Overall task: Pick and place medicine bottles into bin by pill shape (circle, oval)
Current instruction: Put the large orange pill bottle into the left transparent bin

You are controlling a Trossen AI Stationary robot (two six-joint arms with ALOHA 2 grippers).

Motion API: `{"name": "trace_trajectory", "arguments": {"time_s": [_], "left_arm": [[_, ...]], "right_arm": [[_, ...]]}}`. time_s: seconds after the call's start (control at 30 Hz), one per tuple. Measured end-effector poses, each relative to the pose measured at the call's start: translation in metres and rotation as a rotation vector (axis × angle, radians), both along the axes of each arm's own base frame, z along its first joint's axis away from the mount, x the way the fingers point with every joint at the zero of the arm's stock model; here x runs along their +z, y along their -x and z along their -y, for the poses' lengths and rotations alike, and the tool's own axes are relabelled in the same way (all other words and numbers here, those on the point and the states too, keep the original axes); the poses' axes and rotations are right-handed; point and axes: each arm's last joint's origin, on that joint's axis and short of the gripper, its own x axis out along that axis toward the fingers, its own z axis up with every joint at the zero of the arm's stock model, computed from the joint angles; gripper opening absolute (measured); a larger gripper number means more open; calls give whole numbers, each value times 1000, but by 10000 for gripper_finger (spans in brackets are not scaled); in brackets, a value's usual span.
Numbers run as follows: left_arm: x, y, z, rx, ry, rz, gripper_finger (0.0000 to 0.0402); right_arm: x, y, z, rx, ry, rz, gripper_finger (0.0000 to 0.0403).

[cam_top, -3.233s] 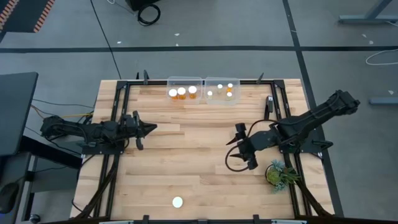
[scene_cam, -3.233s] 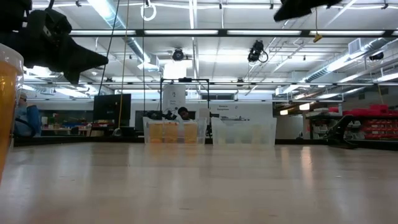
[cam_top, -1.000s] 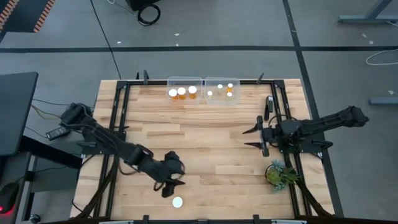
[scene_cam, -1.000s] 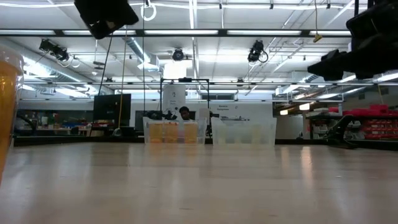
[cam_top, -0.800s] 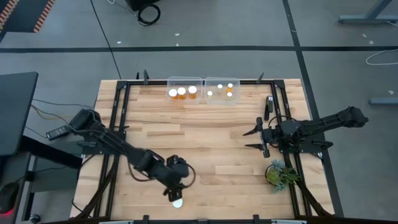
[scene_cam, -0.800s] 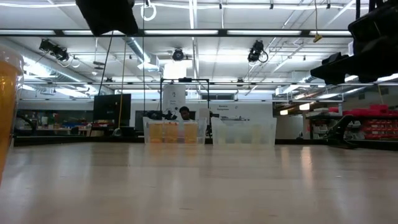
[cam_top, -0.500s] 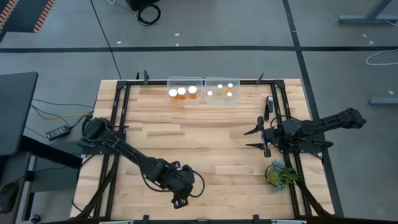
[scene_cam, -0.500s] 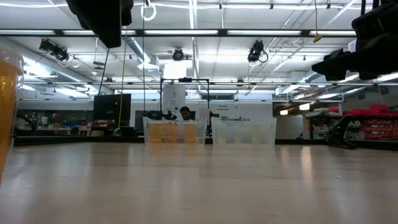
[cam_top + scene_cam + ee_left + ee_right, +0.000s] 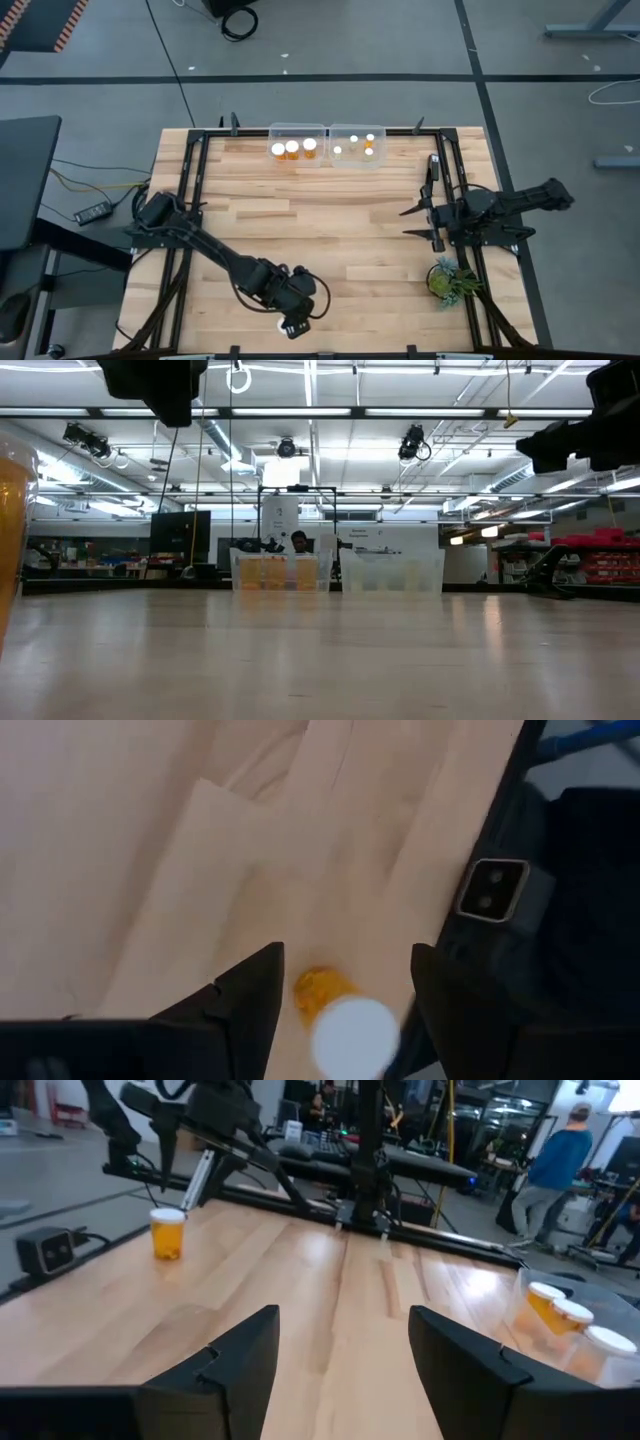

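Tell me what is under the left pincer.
An upright orange bottle with a white cap stands on the table between the open left pincer fingers. The high view partly hides it beneath the arm; its pills cannot be seen.

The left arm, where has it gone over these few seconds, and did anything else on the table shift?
The left arm swung from the table's left side to the near edge; its open tool now hangs over the lone bottle, not gripping it. The right tool drew back toward the right edge. The bins, their bottles and the plant stayed put.
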Motion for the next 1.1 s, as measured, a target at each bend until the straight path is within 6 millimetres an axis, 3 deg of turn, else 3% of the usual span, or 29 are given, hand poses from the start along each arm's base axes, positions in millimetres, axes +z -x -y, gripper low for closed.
{"name": "trace_trajectory", "arguments": {"time_s": [0.27,0.53,0.73,0.93,1.1], "left_arm": [[12,-7,14,25,87,85,227],[8,22,46,164,91,-214,227],[5,36,61,360,151,-285,227],[-16,34,77,524,264,-436,227],[-36,24,75,560,308,-595,227]], "right_arm": [[-1,0,-3,23,-76,-28,229],[-2,-1,-3,23,-82,-41,229],[-2,-1,-3,14,-126,-49,229],[-3,-1,-3,1,-173,-64,229],[-5,-3,-3,-6,-176,-92,229]]}}
